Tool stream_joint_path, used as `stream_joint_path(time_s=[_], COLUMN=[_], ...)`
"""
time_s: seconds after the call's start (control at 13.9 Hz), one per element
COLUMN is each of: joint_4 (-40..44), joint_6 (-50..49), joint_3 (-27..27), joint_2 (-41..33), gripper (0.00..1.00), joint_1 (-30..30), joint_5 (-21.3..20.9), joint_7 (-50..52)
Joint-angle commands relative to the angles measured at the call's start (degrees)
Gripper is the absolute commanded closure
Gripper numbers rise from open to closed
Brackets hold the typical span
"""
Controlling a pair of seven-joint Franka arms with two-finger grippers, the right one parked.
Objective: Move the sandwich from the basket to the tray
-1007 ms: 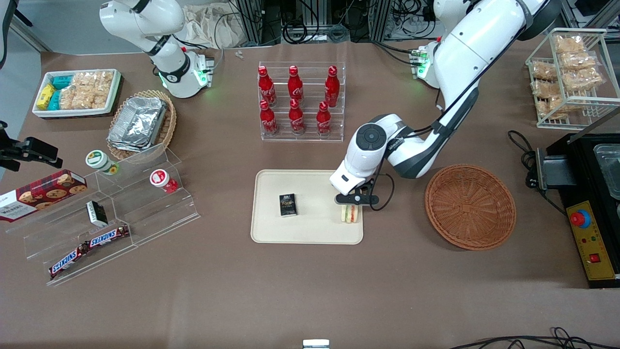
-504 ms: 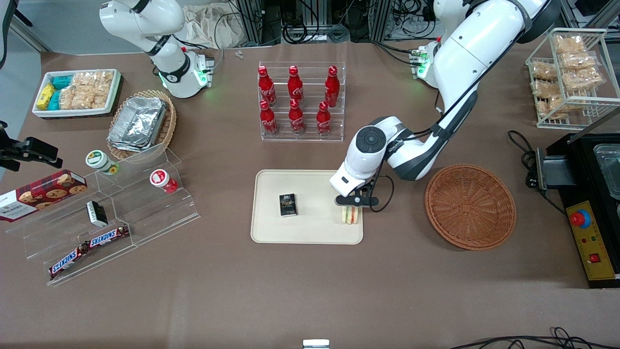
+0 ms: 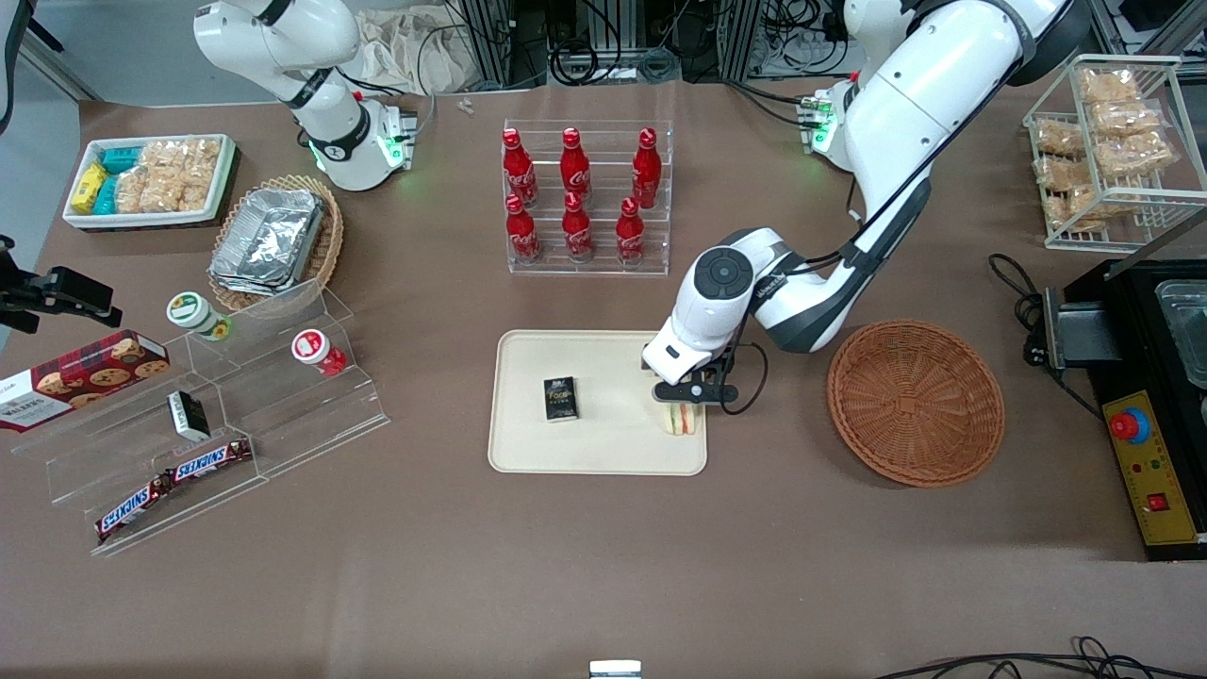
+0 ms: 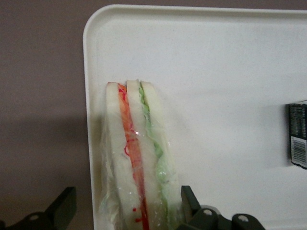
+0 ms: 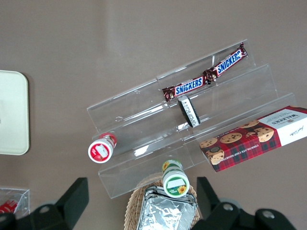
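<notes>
Logging what you have now:
Sandwich [image 3: 682, 420]: on the tray [image 3: 528, 453], standing between the fingers.
Gripper [image 3: 687, 396]: spread, one finger touching the wrap.
Change: your gripper has lifted slightly.

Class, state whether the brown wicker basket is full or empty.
Empty: the basket shows only bare weave. The sandwich stands on the tray, under the open hand.

Robot lab: aluminium framing [image 3: 490, 38], cable tangles [image 3: 603, 52], mock shop goods

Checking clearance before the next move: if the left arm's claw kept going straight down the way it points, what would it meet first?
Probably the sandwich, standing on edge between the open claw fingers; under it lies the tray.
</notes>
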State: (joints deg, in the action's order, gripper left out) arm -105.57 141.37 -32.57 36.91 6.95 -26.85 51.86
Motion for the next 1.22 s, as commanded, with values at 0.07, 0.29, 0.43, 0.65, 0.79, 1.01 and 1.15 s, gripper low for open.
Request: stream_joint_path(time_s=[0.07,0.29,0.43,0.65,0.79,1.01,1.15], joint_4=[0.98,1.06,1.06,2.29,5.26,11.59,17.03], joint_6=[0.66,0.48,-0.48,-4.6,-10.03,-20.4,-29.44], joint_3=[0.05,-0.04,-0.13,-0.3,-0.3,-0.48,-0.3], joint_2=[-1.48,-5.7,-9.21,-12.03,-12.74,-13.53,-14.32], gripper=[0.01,0.01,0.01,0.01,0.01,0.01,0.01], joint_1=[-0.26,-2.28,-4.21,-5.89,-6.07,-8.26,-10.27], joint_5=[-1.1,-0.32,0.47,3.11,4.51,10.03,15.14], joint_7=[0.61,1.05,0.79,0.35,0.18,-5.85,-13.24])
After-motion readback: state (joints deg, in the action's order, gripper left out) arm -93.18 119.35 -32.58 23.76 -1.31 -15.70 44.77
